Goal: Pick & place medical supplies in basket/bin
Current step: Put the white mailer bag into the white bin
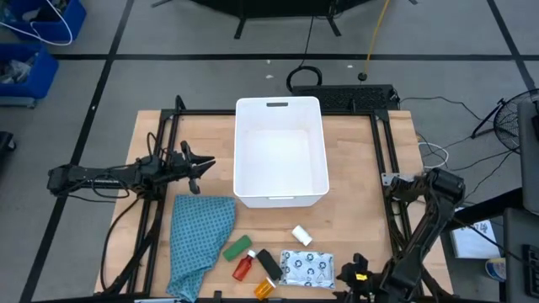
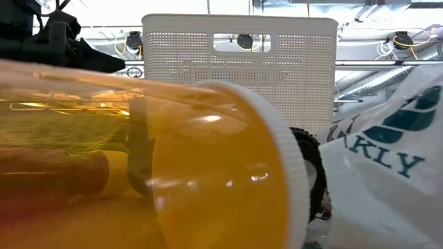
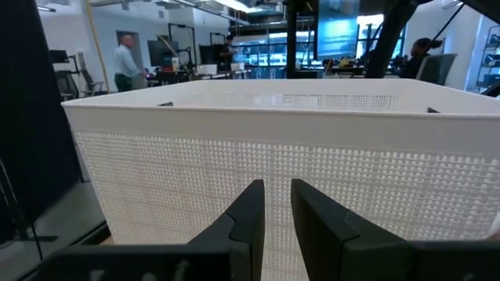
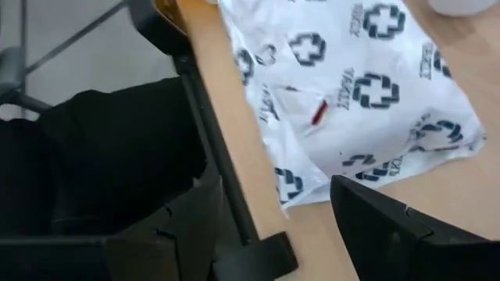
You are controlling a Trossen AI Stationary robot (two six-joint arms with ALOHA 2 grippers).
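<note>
Wooden counter [image 1: 354,181] carries the white bin [image 1: 280,151]; left hand [image 1: 202,166], fingers nearly together, waits beside it, while right hand [image 1: 355,271], fingers apart, hovers beside the packet [image 1: 306,269].

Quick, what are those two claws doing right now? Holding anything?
Left gripper: nearly closed, holding nothing, facing the white basket.
Right gripper: open, empty, beside the white packet.
</note>
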